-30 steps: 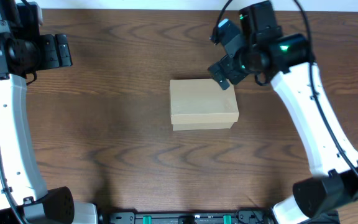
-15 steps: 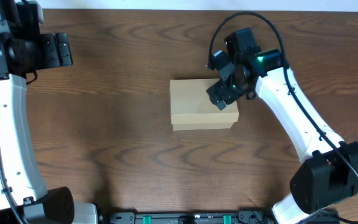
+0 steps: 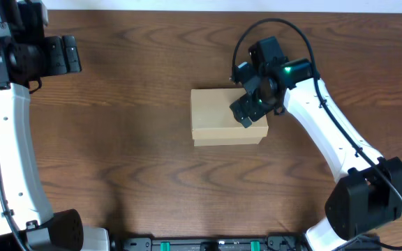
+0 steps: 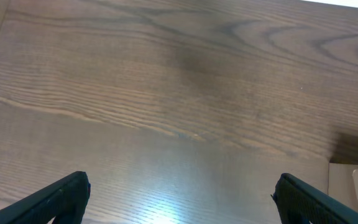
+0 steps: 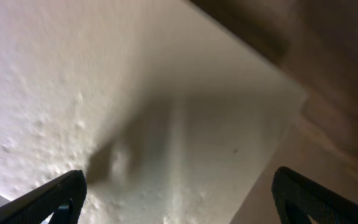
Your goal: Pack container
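Observation:
The container (image 3: 218, 117) is a tan cardboard box lying shut in the middle of the table. My right gripper (image 3: 245, 111) is open and hovers low over the box's right end, close to its lid. In the right wrist view the lid (image 5: 166, 124) fills the frame between the two open fingertips (image 5: 176, 196). My left gripper (image 4: 180, 196) is open and empty over bare table at the far left; its arm (image 3: 44, 56) shows in the overhead view. A corner of the box (image 4: 356, 186) shows at the right edge of the left wrist view.
The brown wooden table (image 3: 117, 139) surrounds the box. No stationery items are in view. The table's far edge runs along the top of the overhead view.
My right gripper has moved from beyond the box's far right corner down and forward over the box's right end. The left arm and the box have not moved.

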### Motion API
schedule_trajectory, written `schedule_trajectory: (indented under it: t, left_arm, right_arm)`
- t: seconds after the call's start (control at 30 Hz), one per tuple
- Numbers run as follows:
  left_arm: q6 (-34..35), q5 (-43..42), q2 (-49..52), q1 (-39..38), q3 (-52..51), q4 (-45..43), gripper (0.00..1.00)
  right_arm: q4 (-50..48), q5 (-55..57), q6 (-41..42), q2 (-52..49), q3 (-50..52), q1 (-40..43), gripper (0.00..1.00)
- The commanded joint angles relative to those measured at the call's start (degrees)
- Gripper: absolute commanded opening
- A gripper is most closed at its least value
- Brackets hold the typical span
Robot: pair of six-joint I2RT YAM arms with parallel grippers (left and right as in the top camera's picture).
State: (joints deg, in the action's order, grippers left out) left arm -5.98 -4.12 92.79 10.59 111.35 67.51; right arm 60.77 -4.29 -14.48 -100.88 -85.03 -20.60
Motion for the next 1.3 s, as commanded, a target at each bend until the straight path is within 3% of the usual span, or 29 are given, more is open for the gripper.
schedule_trajectory:
  t: [0.0,0.37,0.7,0.9,1.03,1.27]
  left_arm:
    - [0.37,-0.28,-0.61,-0.28,0.79,-0.17,0.95]
    - [0.20,-0.31,-0.61,-0.28,0.79,-0.17,0.95]
    - [-1.29,-0.39,-0.61,-0.55,0.79,0.24,0.96]
    - [-2.36,-0.48,-1.38,-0.57,0.79,2.05,0.95]
    - [-6.64,-3.72,-4.48,-0.55,-1.38,1.05,0.95]
    - [-9.07,-10.12,-16.31,-0.42,-22.18,-9.18,0.96]
  right_arm:
    - [0.00,-0.24,0.76,-0.20,2.01,-0.50,0.95]
    - [-3.85,-0.52,1.95,-0.20,9.53,-0.48,0.97]
    - [-9.09,-0.39,3.37,3.76,5.11,0.61,0.99]
    - [-8.22,-0.28,3.30,7.63,-4.81,7.61,0.99]
    - [-6.97,-0.83,3.76,11.10,-5.14,15.32,0.99]
    - [-10.01,-5.62,3.23,18.95,3.23,28.20,0.97]
